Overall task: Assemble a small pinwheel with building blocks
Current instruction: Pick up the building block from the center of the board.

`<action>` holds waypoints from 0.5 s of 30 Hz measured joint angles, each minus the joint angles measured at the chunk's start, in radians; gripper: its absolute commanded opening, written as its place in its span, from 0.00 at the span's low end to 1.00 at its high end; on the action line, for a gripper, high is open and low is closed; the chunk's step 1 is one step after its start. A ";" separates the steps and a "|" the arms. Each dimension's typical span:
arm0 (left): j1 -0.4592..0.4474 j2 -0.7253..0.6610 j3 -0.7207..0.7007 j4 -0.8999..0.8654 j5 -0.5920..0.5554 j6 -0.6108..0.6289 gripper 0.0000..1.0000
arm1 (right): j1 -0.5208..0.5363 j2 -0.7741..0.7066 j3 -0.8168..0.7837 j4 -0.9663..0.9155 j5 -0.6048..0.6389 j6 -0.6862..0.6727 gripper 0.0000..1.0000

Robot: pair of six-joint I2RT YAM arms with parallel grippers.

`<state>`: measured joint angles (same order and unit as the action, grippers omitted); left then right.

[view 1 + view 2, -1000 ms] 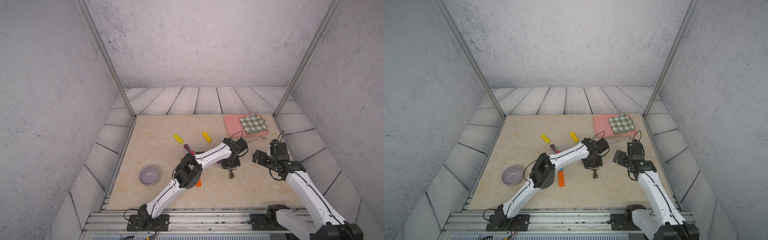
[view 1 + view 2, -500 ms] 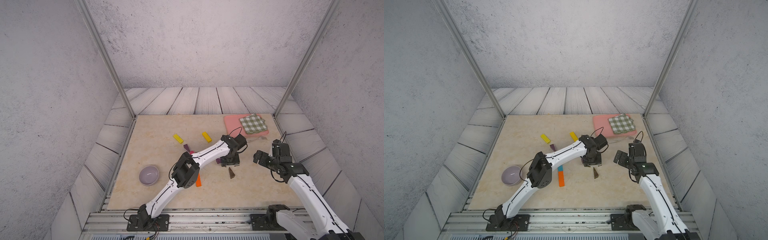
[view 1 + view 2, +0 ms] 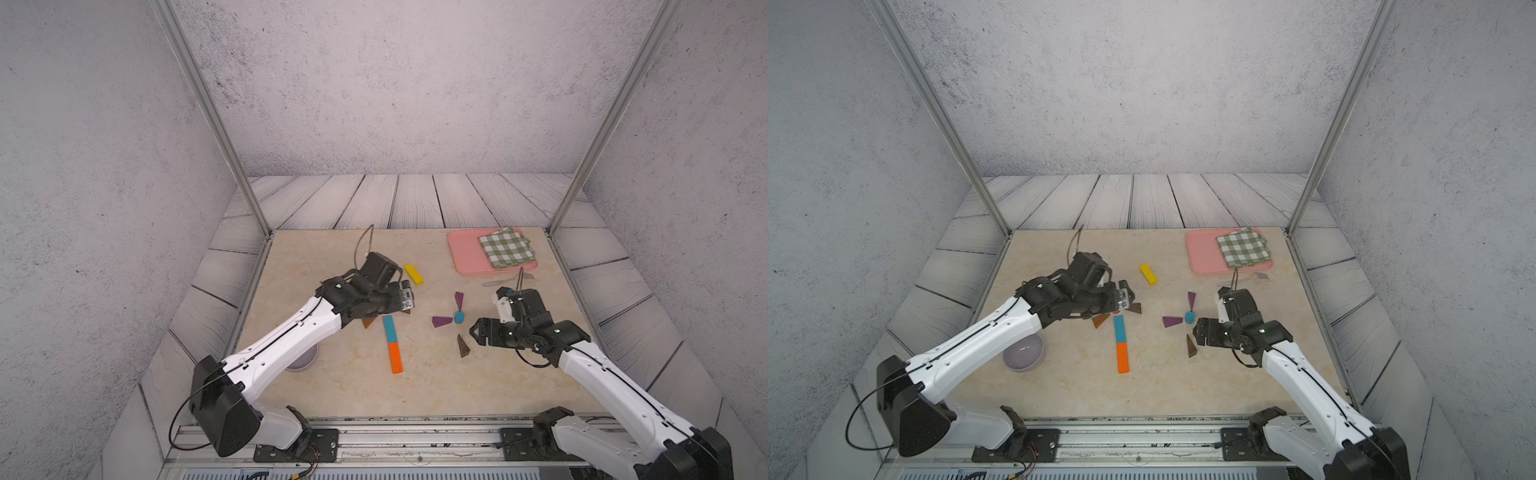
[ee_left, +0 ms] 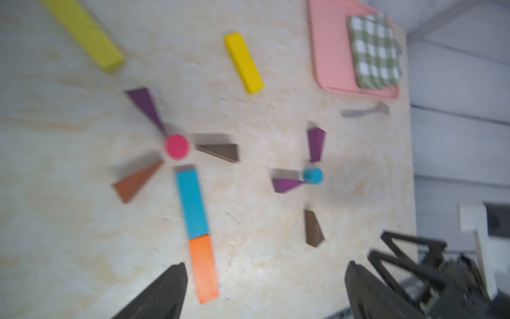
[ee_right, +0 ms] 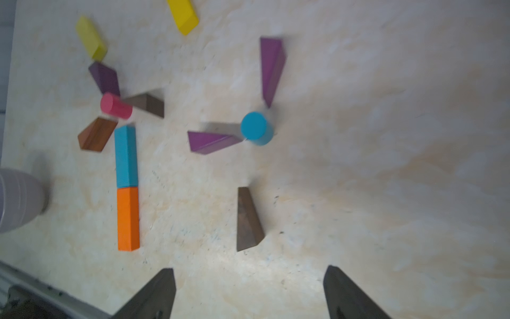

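Observation:
Two pinwheels of building blocks lie on the table. A blue cylinder has two purple wedges pointing at it. A dark brown wedge lies loose just in front of it, a little off. A pink cylinder has purple, brown and dark brown wedges around it, with a teal bar and an orange bar end to end as a stem. My left gripper hovers open and empty over the pink cylinder's group. My right gripper stands open and empty, just right of the loose wedge.
Two yellow bars lie further back. A pink tray with a checked cloth sits at the back right, and a fork lies before it. A lilac bowl stands front left, partly under my left arm.
My left gripper opened, left the dark brown wedge on the table near the blue cylinder and drew back to the left. My right gripper moved in toward that wedge.

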<state>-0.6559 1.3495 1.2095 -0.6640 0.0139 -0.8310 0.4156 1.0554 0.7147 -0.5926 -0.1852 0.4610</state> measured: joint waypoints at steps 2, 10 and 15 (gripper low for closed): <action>0.105 -0.049 -0.085 0.003 -0.008 0.032 0.96 | 0.034 0.032 -0.026 0.006 0.004 0.001 0.84; 0.319 -0.119 -0.193 -0.005 0.029 0.146 0.96 | 0.126 0.159 -0.042 0.004 0.064 -0.029 0.76; 0.348 -0.119 -0.193 0.000 0.053 0.181 0.96 | 0.136 0.274 0.018 0.009 0.117 -0.057 0.64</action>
<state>-0.3080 1.2308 1.0161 -0.6636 0.0673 -0.6502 0.5514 1.3289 0.7322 -0.5838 -0.0677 0.4038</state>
